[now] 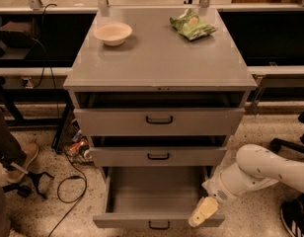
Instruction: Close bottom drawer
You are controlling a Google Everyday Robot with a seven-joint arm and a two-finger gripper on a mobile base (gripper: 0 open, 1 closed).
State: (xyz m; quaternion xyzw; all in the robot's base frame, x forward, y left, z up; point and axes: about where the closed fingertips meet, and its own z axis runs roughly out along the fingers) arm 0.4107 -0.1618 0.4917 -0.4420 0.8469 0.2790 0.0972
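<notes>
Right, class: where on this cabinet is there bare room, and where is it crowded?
Bare: the front half of the cabinet top, and the strip between bowl and green bag. The open bottom drawer is bare inside. Crowded: its front right corner, where the gripper sits.

Looks like a robotics lab or workshop. Has a grey metal cabinet [159, 63] on a speckled floor [273, 132], with dark workbenches [283, 70] behind it and loose cables [68, 191] left of it. Shows the gripper [205, 212] low at the cabinet's right, by the open bottom drawer [154, 194].
</notes>
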